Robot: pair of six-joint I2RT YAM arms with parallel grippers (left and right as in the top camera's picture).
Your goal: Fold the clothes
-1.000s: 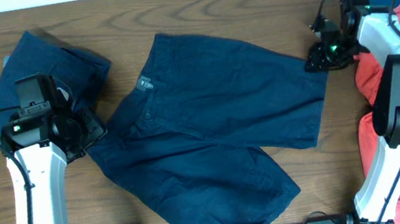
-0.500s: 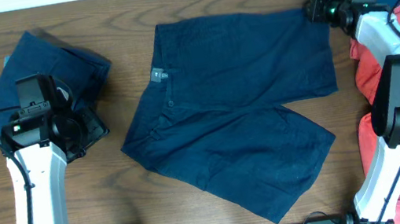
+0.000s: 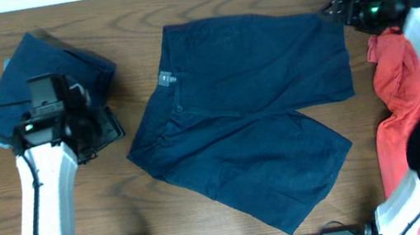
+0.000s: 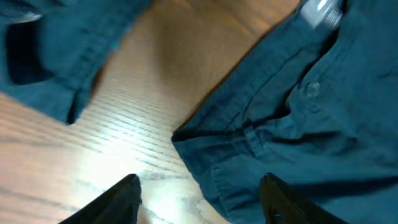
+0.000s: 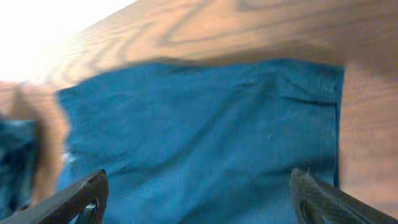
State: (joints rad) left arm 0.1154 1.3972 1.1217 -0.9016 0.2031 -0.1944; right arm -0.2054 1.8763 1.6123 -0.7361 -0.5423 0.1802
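The clothes to fold are dark navy shorts (image 3: 244, 121), lying flat mid-table with the waistband and button (image 4: 311, 89) to the left and both legs to the right. My left gripper (image 3: 111, 125) hovers open just left of the waistband. In the left wrist view, the waistband corner (image 4: 249, 137) lies between and beyond its fingers (image 4: 127, 193). My right gripper (image 3: 333, 10) is open at the far right corner of the upper leg. In the right wrist view the leg cloth (image 5: 205, 124) spreads below the wide-apart jaws, and nothing is held.
A second navy garment (image 3: 45, 71) lies bunched at the far left, just behind my left arm. Coral-red shirts (image 3: 409, 113) are piled along the right edge beneath my right arm. Bare wood (image 3: 108, 216) shows in front of the shorts.
My right gripper dragged the upper leg's hem toward the far right, spreading the shorts flat, then opened and let go. The left gripper shifted slightly right toward the waistband.
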